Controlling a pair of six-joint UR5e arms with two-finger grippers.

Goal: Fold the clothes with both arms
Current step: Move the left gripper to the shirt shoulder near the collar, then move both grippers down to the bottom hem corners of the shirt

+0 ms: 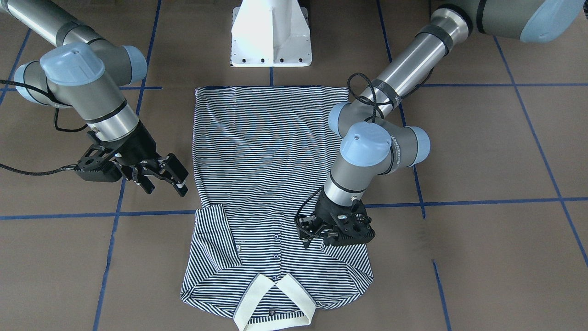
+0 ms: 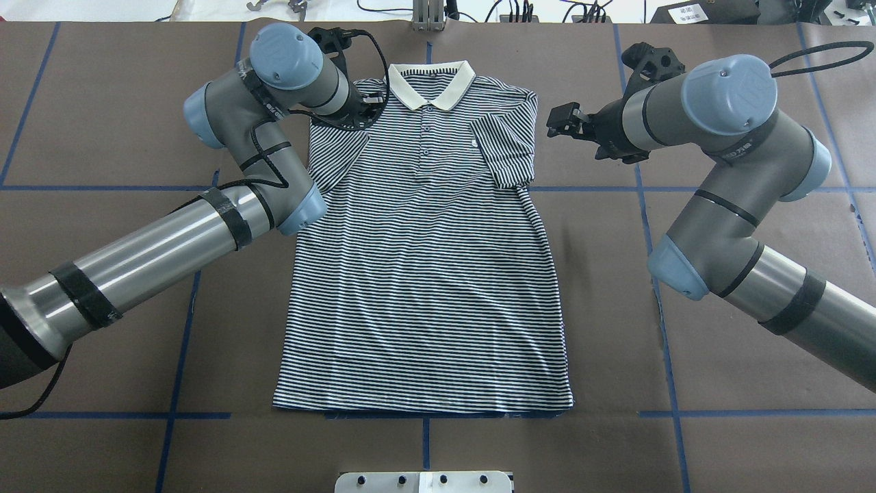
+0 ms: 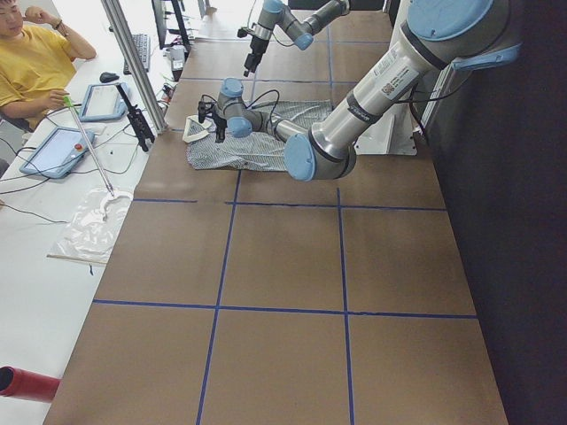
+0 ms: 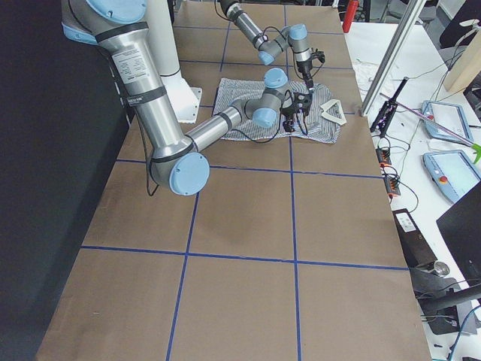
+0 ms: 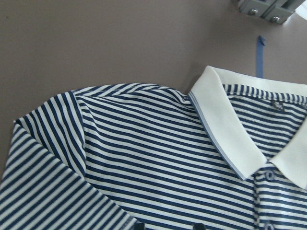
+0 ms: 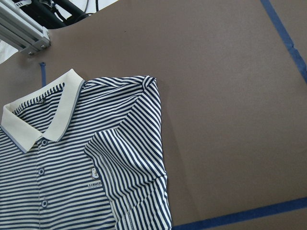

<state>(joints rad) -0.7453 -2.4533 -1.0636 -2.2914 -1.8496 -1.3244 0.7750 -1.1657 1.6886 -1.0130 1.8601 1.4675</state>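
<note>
The left arm (image 2: pixel 157 246) reaches in across the brown table (image 2: pixel 102 103) and bends over the near shoulder of the polo shirt (image 2: pixel 424 274). The left gripper (image 2: pixel 357 108) points down at the striped cloth beside the cream collar (image 2: pixel 431 85). Its wrist view shows two dark fingertips (image 5: pixel 198 227) at the lower edge, set apart with flat cloth between them, so it is spread and grasps nothing. The shirt lies face up in the middle of the table, with the collar on the far side and the hem just ahead of the white pedestal base (image 2: pixel 424 481). The buttoned placket (image 2: pixel 426 137) runs down from the collar, and the chest logo (image 2: pixel 473 142) sits beside a sleeve (image 2: pixel 510 147) folded inward over the chest. Just beyond that sleeve, the right gripper (image 2: pixel 562 124) hovers over bare table, clear of the cloth, with its fingers parted and empty. The right arm (image 2: pixel 725 171) bends back toward the frame's right edge.
</note>
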